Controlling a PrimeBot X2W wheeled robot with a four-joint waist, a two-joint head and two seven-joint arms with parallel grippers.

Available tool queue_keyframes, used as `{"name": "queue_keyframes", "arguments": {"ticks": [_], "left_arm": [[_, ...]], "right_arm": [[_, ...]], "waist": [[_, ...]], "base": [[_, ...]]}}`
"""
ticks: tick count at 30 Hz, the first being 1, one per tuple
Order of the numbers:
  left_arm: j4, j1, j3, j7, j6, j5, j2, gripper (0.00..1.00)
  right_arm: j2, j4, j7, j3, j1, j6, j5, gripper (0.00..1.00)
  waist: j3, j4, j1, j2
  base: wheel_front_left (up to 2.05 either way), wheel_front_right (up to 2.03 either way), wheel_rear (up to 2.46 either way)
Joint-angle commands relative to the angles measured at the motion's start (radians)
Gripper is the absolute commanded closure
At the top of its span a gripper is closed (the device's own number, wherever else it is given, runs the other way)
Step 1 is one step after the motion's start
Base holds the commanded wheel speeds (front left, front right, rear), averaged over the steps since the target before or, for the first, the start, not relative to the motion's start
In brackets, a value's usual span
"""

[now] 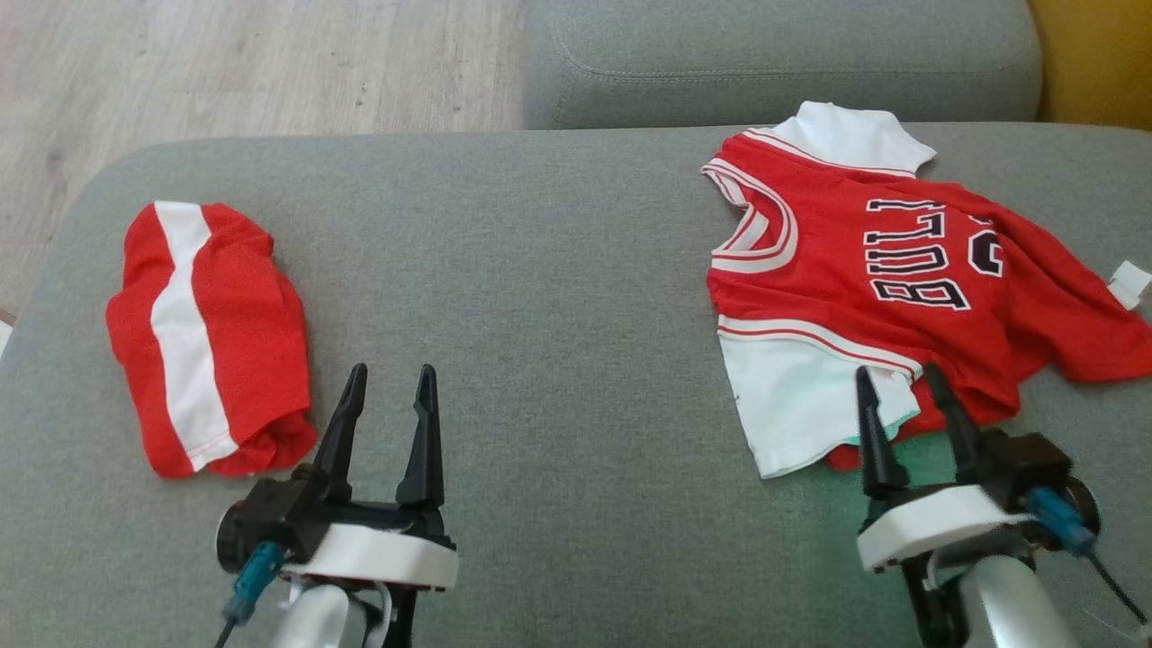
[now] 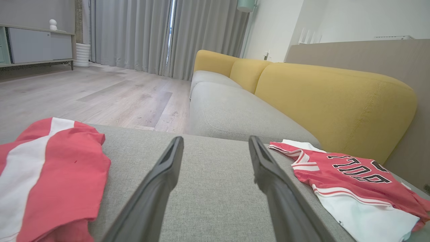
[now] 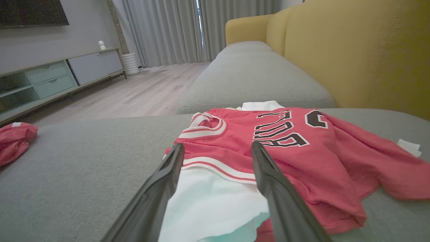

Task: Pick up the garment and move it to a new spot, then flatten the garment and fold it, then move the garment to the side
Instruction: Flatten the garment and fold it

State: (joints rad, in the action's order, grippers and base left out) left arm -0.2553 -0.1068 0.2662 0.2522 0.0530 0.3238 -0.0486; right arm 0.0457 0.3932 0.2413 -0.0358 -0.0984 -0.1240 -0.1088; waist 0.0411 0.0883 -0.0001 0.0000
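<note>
Shows red basketball jersey with white sleeves [image 1: 855, 270] spread, rumpled, at far right of grey fabric sofa cushion [image 1: 558, 315]. Right gripper [image 1: 897, 371] parted wide over jersey's near white edge, gripping nothing. Left gripper [image 1: 392, 369] parted wide, empty, just right of bundled red-and-white striped garment [image 1: 211, 337] at left.

Red and white on a grey sofa seat [image 1: 558, 270]
Jersey [image 1: 900, 270]: red, white trim, black letters. Folded garment [image 1: 234, 333]: red, one white stripe.
</note>
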Motion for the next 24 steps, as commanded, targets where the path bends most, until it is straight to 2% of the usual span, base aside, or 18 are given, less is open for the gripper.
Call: {"name": "queue_keyframes", "arguments": {"ticks": [1,13,24], "left_arm": [[0.028,-0.027,-0.028,0.010,0.001,-0.010,-0.002,0.00],[0.026,-0.034,-0.020,0.010,0.000,-0.005,-0.002,0.00],[0.031,-0.042,-0.016,0.010,0.000,-0.004,-0.002,0.00]], "right_arm": [[0.005,-0.035,-0.006,-0.041,-0.052,-0.007,0.020,0.00],[0.005,0.065,-0.147,-0.159,-0.060,-0.007,0.082,0.00],[0.005,0.174,-0.215,-0.201,-0.088,-0.007,0.113,0.00]], "waist": [[0.001,0.003,0.0001,0.0000],[0.012,0.039,0.0001,0.0000],[0.042,0.056,0.0001,0.0000]], "base": [[0.00,0.00,0.00],[0.00,0.00,0.00],[0.00,0.00,0.00]]}}
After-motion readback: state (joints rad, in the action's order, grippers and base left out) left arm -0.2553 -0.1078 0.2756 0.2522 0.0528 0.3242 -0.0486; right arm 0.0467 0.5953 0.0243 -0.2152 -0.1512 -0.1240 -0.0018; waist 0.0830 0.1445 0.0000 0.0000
